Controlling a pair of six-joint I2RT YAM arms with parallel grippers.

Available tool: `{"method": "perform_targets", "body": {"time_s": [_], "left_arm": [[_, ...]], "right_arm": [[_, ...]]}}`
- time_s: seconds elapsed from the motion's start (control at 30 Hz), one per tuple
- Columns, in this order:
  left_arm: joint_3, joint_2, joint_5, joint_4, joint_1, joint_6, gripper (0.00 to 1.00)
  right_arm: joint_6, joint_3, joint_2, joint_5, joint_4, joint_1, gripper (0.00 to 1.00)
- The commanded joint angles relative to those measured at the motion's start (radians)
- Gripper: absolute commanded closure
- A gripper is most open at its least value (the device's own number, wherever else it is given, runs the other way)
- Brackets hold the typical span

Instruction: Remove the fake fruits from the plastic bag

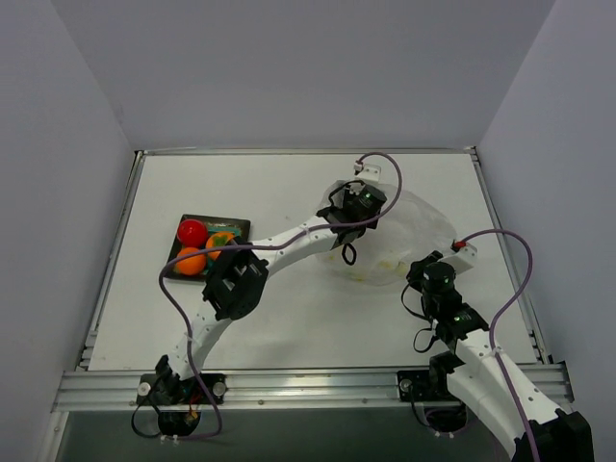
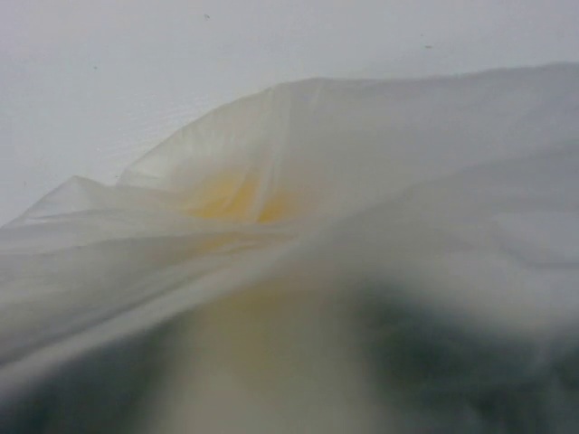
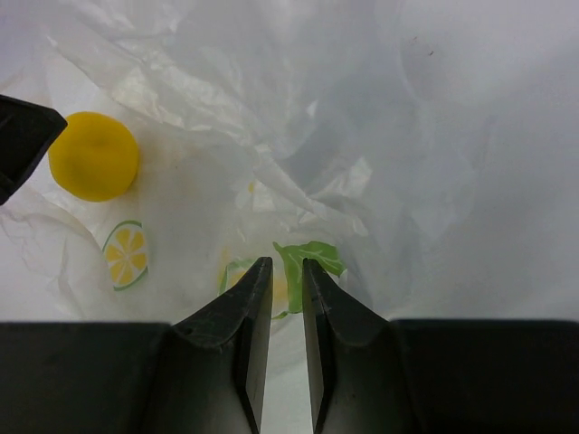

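Right of table (image 1: 289, 318) centre, we pinch the plastic bag (image 1: 414, 226) in the nearly shut right gripper (image 3: 280, 289), prob. to anchor it, while the left gripper (image 1: 371, 212) (film hides it, can't tell its state) hangs near the yellow fruit (image 3: 93, 155) inside; red fruit (image 1: 192, 231) sits on plate (image 1: 236, 223).

Plastic bag (image 3: 389, 136) before right end effector (image 3: 285, 264)

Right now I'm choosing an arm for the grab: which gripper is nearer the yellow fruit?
Left. The left gripper is over the bag, with a fingertip right beside the yellow fruit. The right gripper is at the bag's edge, farther from the fruit.
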Motion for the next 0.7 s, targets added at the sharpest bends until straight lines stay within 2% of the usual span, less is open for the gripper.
{"method": "perform_targets", "body": {"time_s": [0.0, 0.27, 0.5, 0.67], "left_arm": [[0.046, 0.03, -0.005, -0.01, 0.04, 0.056, 0.34], [0.083, 0.107, 0.034, 0.005, 0.1, 0.12, 0.11], [0.176, 0.184, 0.069, 0.026, 0.131, 0.174, 0.03], [0.221, 0.227, 0.084, 0.043, 0.151, 0.2, 0.05]], "right_arm": [[-0.017, 0.002, 0.005, -0.003, 0.034, -0.009, 0.84], [-0.029, 0.004, 0.025, -0.028, 0.052, -0.007, 0.84], [-0.04, 0.007, 0.048, -0.045, 0.065, -0.006, 0.84], [-0.045, 0.007, 0.055, -0.053, 0.074, -0.007, 0.84]]}}
